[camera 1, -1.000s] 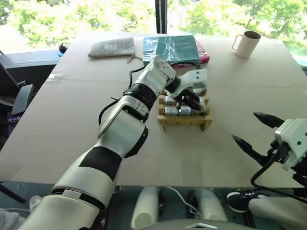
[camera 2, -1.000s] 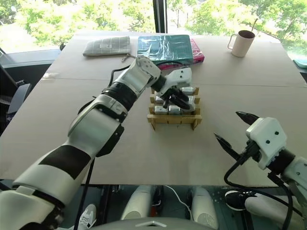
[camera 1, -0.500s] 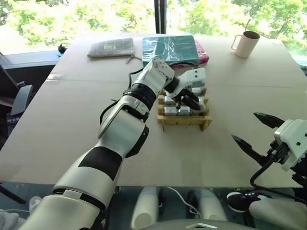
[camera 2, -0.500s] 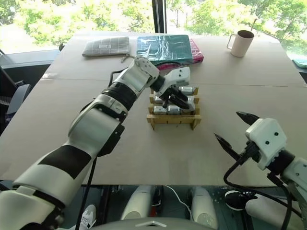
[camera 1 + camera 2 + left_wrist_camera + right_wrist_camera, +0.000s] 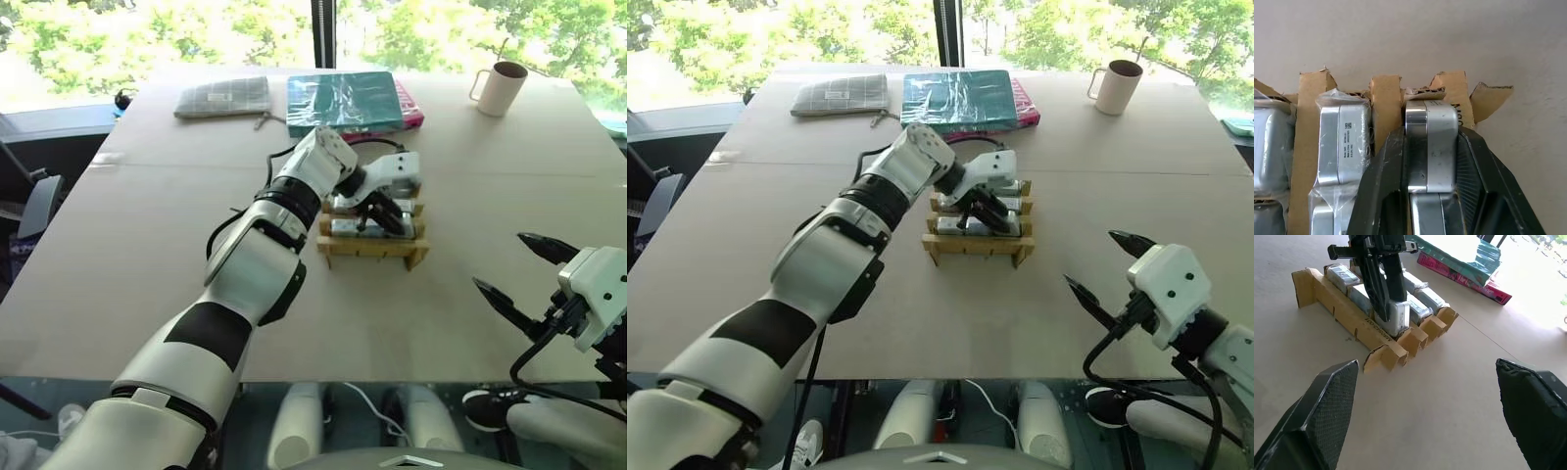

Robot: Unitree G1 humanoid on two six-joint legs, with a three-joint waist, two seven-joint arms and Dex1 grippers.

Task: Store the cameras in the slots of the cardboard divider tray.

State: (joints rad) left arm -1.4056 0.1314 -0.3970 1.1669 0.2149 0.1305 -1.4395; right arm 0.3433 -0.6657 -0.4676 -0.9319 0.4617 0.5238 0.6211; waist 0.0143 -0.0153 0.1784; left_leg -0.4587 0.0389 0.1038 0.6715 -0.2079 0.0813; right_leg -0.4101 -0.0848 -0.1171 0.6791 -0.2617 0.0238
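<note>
**Left gripper clamped on a camera right at the tray's corner slot**

So the cardboard divider tray (image 5: 373,250) sits roughly mid-table, and the left gripper (image 5: 377,213) is right down on top of it. In the left wrist view its two black fingers (image 5: 1382,186) are pinched on either side of one silver camera (image 5: 1431,144), which stands on edge with its far end in the end slot of the tray's front row, at the corner toward the robot's right. From the right wrist view you can see the same thing side-on: the held camera (image 5: 1396,318) is upright in that nearest-corner slot with the gripper coming down on it from 12 o'clock.

The neighbouring slot has a plastic-wrapped camera (image 5: 1343,142) just beside the held one, with one cardboard divider wall between them. More wrapped cameras (image 5: 1422,301) fill the rows behind.

The right gripper (image 5: 515,273) is well apart from all this, out at about 4 o'clock from the tray near the table's front edge, fingers spread wide with nothing between them.

Other stuff on the table (image 5: 147,235): a teal book (image 5: 345,98) stacked on a pink book (image 5: 415,116) at 12 o'clock from the tray, a grey checked pouch (image 5: 221,96) at about 10 o'clock, and a beige mug (image 5: 498,88) off at 1 o'clock.
</note>
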